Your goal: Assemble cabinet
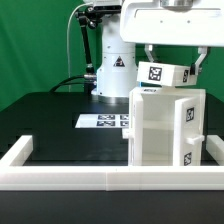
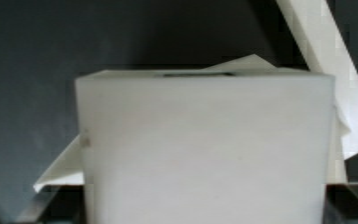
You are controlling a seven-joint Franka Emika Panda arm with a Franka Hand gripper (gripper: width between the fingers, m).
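One blurred view: the wrist view is soft and mostly white; which piece fills it cannot be told
Cut off: arm's upper part, in the exterior view
Pincer (image 1: 174, 66): spread wide, clasping a small tagged block (image 1: 163, 73)
Cabinet body (image 1: 165, 125): white, upright, tagged, on the dark bench (image 1: 50, 128), just beneath the block; contact unclear
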